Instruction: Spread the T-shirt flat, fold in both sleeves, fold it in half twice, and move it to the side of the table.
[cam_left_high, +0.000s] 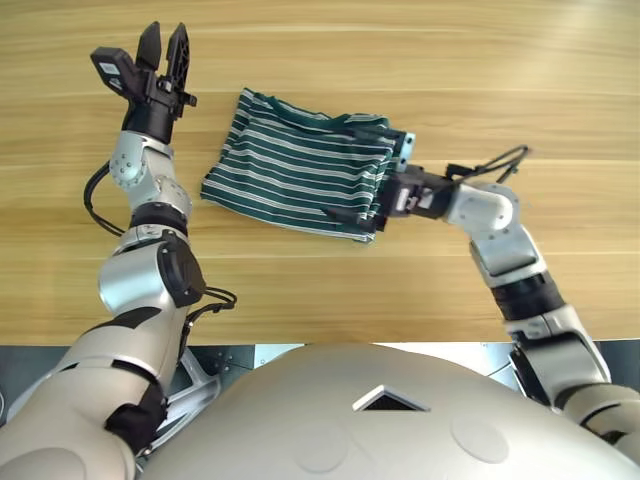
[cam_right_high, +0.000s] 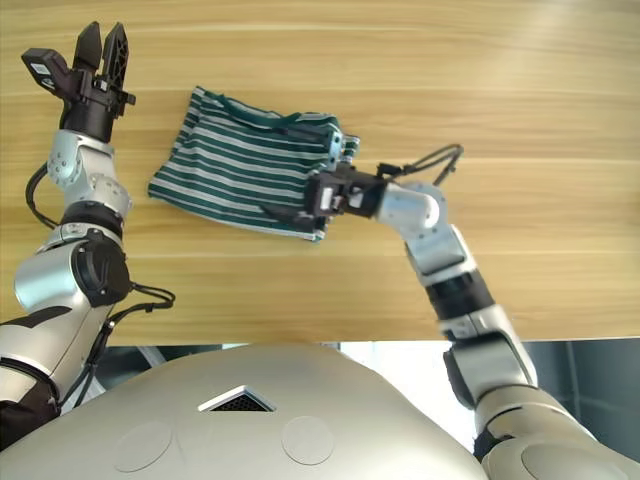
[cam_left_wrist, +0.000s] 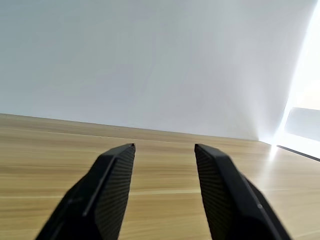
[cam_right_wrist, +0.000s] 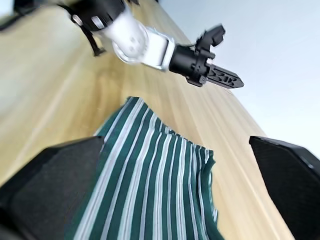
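Wood table (cam_left_high: 500, 60), white wall (cam_left_wrist: 150, 60), T-shirt (cam_left_high: 290, 165) runs 10-to-4 o'clock, collar (cam_left_high: 300, 110) toward 12; left gripper (cam_left_high: 165, 30) and right gripper (cam_left_high: 390, 185) both gape open.

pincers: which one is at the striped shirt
The right pincer, open at the edge of the folded green-and-white striped T-shirt; the left pincer stands apart, holding nothing.

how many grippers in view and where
2. The black two-finger left gripper is raised above the wooden table, left of the folded green-and-white striped T-shirt, holding nothing. The right gripper is open at the shirt's right edge, nothing between its fingers.
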